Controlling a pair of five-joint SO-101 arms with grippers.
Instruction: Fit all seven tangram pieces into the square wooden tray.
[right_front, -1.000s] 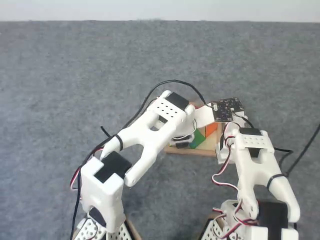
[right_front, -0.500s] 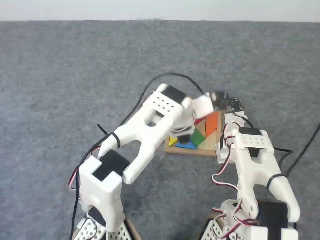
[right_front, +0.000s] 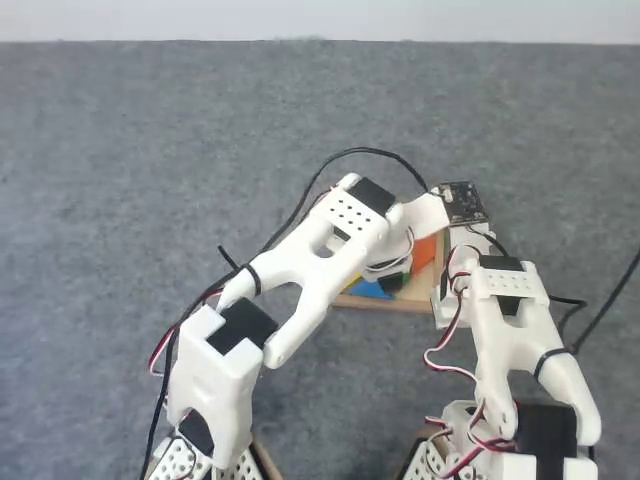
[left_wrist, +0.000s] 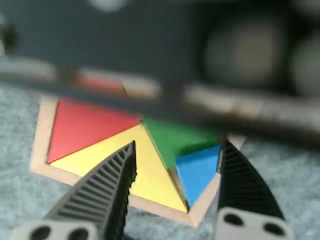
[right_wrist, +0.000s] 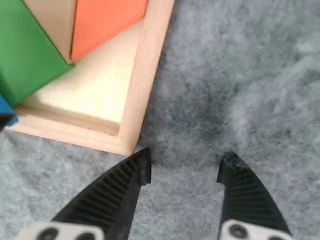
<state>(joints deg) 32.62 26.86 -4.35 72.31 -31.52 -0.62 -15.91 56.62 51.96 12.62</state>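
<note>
Tray (left_wrist: 39, 131) just below left gripper (left_wrist: 177, 149)

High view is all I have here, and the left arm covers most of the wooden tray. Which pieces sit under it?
Observer: In the left wrist view, a red triangle, a yellow triangle, a green piece and a blue piece lie flat inside the tray.
Operator: Is the left gripper holding anything?
Observer: No. The left gripper is open above those pieces, with nothing between its fingers.
Operator: And the right gripper?
Observer: The right gripper is also open. It is over the carpet just outside a tray corner, where bare tray floor shows beside the orange piece.
</note>
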